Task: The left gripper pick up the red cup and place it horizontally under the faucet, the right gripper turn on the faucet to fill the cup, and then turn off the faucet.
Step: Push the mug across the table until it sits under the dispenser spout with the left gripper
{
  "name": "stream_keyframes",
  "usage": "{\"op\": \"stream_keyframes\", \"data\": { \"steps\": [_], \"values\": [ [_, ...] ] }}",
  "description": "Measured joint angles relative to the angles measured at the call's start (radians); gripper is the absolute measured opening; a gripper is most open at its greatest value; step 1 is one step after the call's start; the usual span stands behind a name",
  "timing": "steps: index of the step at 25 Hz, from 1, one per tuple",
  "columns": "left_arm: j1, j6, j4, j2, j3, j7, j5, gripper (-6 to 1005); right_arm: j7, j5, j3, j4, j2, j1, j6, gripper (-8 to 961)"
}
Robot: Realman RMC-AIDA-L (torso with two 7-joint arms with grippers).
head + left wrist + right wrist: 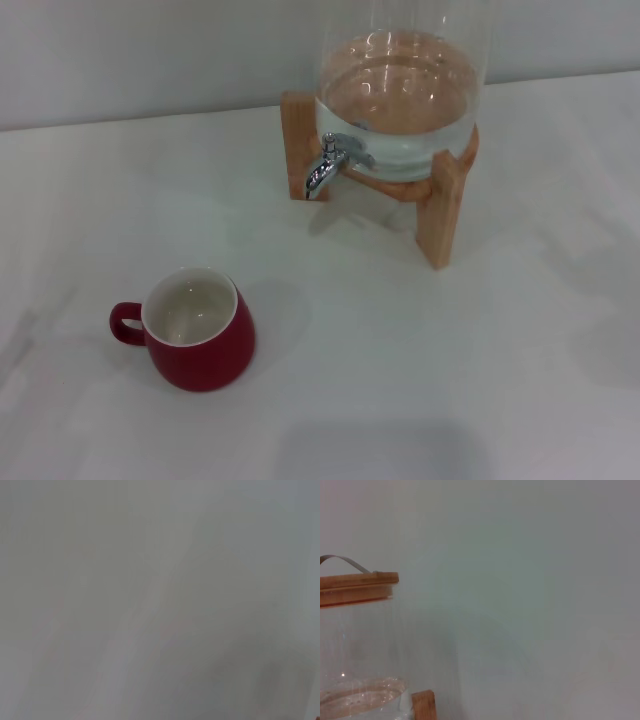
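Observation:
The red cup (pixel 200 335) stands upright on the white table at the front left, its white inside facing up and its small handle pointing left. The chrome faucet (pixel 330 165) juts from the front of a glass water jar (pixel 400 90), spout curved down over bare table. The cup is well apart from the faucet, nearer to me and to its left. Neither gripper shows in any view. The left wrist view shows only a blank pale surface.
The jar holds water and rests on a wooden stand (pixel 440 205) at the back centre. The right wrist view shows the jar's wooden lid (pixel 355 587), its metal handle and a bit of the stand (pixel 423 705). A pale wall runs behind the table.

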Motion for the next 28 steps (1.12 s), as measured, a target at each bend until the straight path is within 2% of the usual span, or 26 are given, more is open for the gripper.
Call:
{"op": "stream_keyframes", "data": {
  "steps": [11,22,28],
  "values": [
    [0.000,0.000,0.000,0.000,0.000,0.000,0.005,875,0.002,0.000,0.000,0.000,0.000,0.002,0.000,721],
    [0.013,0.013,-0.036,-0.003,0.002,0.026,0.086,875,0.000,0.002,0.001,-0.007,-0.006,0.020,-0.008,721],
    [-0.011,0.057,-0.064,-0.003,0.002,0.041,0.141,875,0.000,0.003,0.002,-0.004,-0.004,0.022,-0.008,722]
  ]
}}
